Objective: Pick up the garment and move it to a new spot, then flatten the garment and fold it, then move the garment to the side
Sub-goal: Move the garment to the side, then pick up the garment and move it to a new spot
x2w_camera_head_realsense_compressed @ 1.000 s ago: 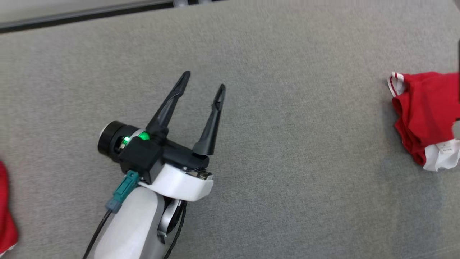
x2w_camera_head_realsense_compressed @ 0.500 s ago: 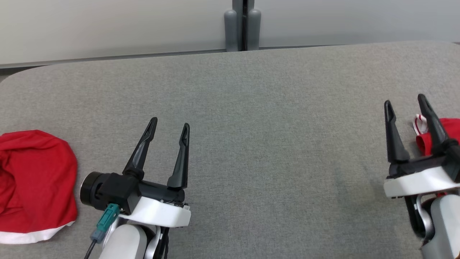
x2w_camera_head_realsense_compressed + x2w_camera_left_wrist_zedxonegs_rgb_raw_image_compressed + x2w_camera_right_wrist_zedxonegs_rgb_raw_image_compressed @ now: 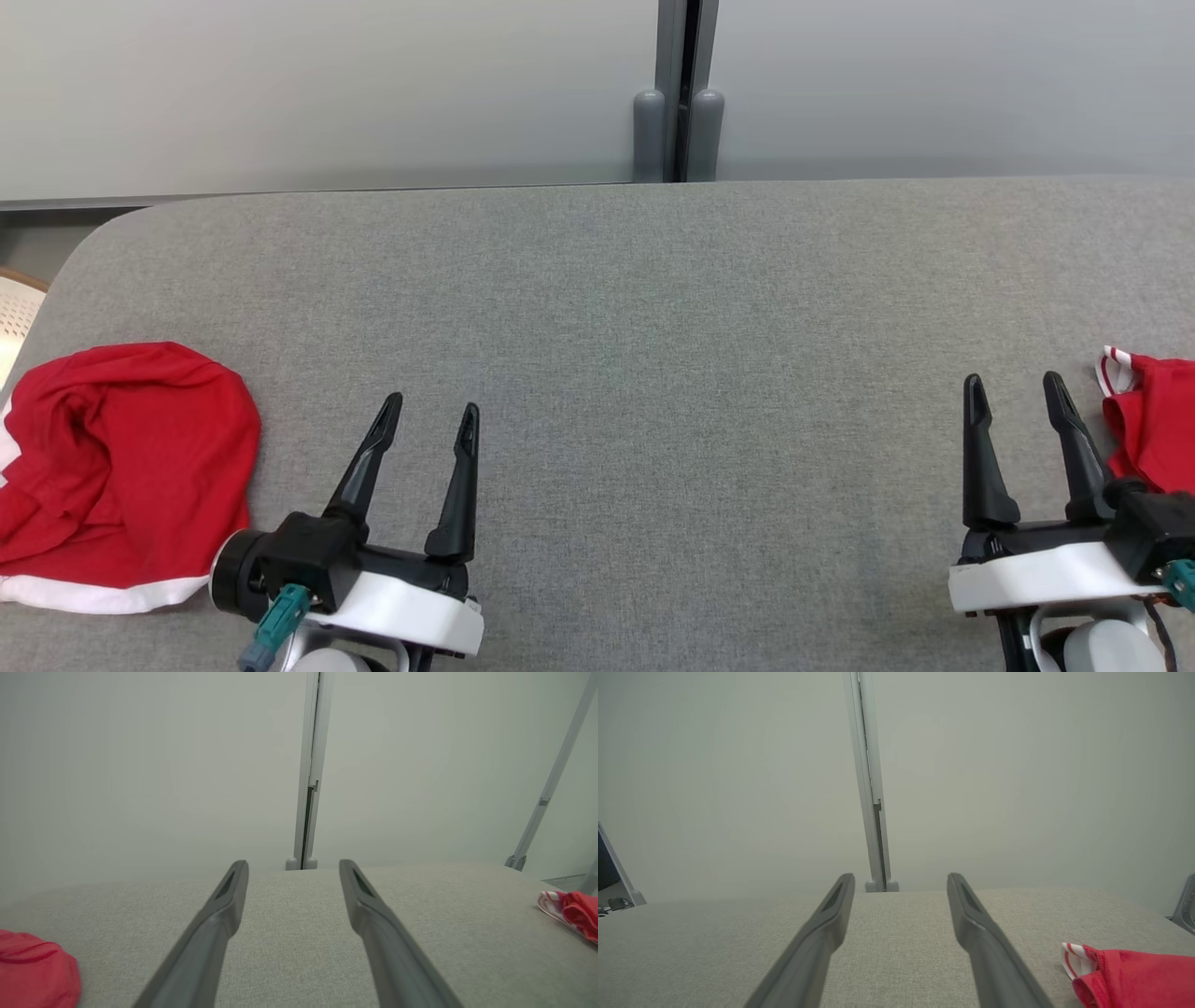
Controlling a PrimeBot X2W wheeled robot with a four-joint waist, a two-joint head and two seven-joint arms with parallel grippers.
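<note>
A crumpled red garment (image 3: 121, 467) with a white hem lies at the left edge of the grey fabric table (image 3: 653, 308). A second red garment (image 3: 1153, 434) with a red-and-white striped trim lies at the right edge. My left gripper (image 3: 431, 404) hovers open and empty at the lower left, just right of the left garment. Near the lower right my right gripper (image 3: 1013, 379) is open and empty, just left of the other garment. In the left wrist view the left gripper (image 3: 293, 863) points at the far edge, with red cloth (image 3: 32, 970) at its left. In the right wrist view the right gripper (image 3: 901, 876) has the striped-trim garment (image 3: 1134, 973) at its right.
A pale wall with a grey vertical post (image 3: 677, 131) stands behind the table's far edge. A pale perforated object (image 3: 14, 317) shows beyond the rounded left corner. Bare grey fabric spans the stretch between the two grippers.
The head camera has swung and tilted up, so more of the far edge and the wall, and the right gripper, came into view. Both grippers stay open and empty. Neither garment has visibly moved.
</note>
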